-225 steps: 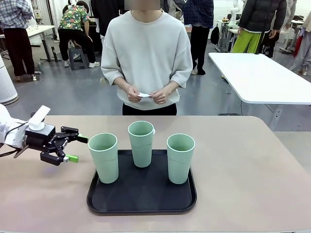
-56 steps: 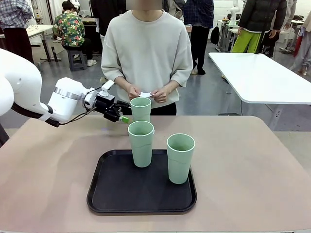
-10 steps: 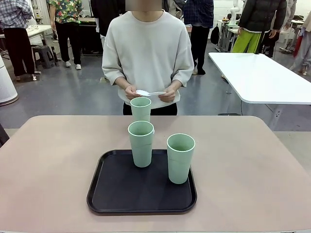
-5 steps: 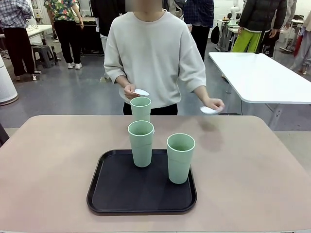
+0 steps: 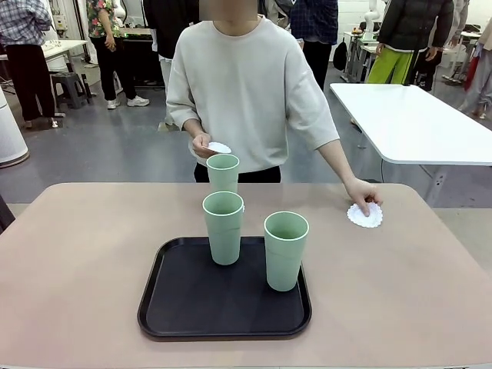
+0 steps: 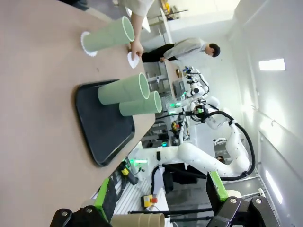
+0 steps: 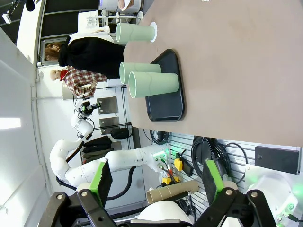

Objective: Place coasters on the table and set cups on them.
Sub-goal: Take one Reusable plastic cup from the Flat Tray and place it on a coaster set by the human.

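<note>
Two mint-green cups (image 5: 224, 227) (image 5: 286, 250) stand on the black tray (image 5: 177, 307). A third cup (image 5: 223, 171) stands past the tray on the table (image 5: 77, 254); in the left wrist view this cup (image 6: 111, 35) rests on a white coaster (image 6: 86, 43). At the far right the person's hand (image 5: 360, 192) presses another coaster (image 5: 365, 216) onto the table. Their other hand holds more coasters (image 5: 219, 147) at chest height. My left gripper (image 6: 161, 196) and my right gripper (image 7: 156, 179) are both open, holding nothing and well back from the table's things.
A white-topped table (image 5: 415, 123) stands behind the person on the right. Other people move about farther back. Bare table top lies to the left and right of the tray.
The person's hand swung out from the chest, came down and laid a coaster flat on the table's far right. One cup has gone from the tray to the table past it; the other two cups and tray have not moved.
</note>
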Available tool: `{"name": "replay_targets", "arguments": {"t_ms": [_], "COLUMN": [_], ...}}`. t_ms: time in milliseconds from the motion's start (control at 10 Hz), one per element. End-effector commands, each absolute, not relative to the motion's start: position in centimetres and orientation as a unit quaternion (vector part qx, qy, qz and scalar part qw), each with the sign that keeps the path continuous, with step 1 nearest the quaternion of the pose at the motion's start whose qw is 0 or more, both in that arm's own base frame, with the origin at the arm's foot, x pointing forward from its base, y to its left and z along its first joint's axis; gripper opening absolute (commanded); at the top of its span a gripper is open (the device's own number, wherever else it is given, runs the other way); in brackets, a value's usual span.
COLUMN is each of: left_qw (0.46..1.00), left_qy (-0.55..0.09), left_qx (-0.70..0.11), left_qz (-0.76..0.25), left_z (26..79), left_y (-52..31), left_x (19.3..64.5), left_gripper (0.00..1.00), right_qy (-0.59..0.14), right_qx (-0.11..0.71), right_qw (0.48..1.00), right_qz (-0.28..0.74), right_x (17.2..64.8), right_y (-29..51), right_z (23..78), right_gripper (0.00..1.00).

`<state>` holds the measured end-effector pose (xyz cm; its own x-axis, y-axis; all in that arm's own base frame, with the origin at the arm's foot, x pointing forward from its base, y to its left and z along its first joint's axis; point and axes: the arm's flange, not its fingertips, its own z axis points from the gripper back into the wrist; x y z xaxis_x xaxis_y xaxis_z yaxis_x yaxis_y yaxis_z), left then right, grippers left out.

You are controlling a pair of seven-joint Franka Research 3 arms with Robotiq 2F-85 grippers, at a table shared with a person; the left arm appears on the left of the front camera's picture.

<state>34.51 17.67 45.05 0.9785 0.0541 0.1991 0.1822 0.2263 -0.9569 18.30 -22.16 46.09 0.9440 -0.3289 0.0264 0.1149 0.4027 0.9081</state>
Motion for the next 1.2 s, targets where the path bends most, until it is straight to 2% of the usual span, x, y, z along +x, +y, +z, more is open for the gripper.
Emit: {"name": "replay_targets", "arguments": {"t_ms": [0,800,1000,1100], "left_qw": [0.773,0.773,0.773,0.773], "left_qy": [-0.099,-0.099,-0.099,-0.099], "left_qx": [-0.626,-0.626,-0.626,-0.626], "left_qz": [-0.043,-0.043,-0.043,-0.043], "left_z": [45.4,45.4,45.4,45.4], "left_y": [17.8,17.8,17.8,17.8], "left_x": [34.8,34.8,34.8,34.8], "left_gripper": [1.0,1.0,1.0,1.0], "right_qy": [-0.109,-0.101,-0.062,-0.086], "right_qx": [0.537,0.53,0.409,0.343], "right_qw": [0.827,0.831,0.906,0.931], "right_qz": [-0.127,-0.133,-0.091,-0.085], "right_x": [18.4,18.3,24.7,28.0], "right_y": [-22.1,-22.2,-19.1,-17.4], "right_z": [46.1,46.1,47.9,48.5], "right_gripper": [1.0,1.0,1.0,1.0]}}
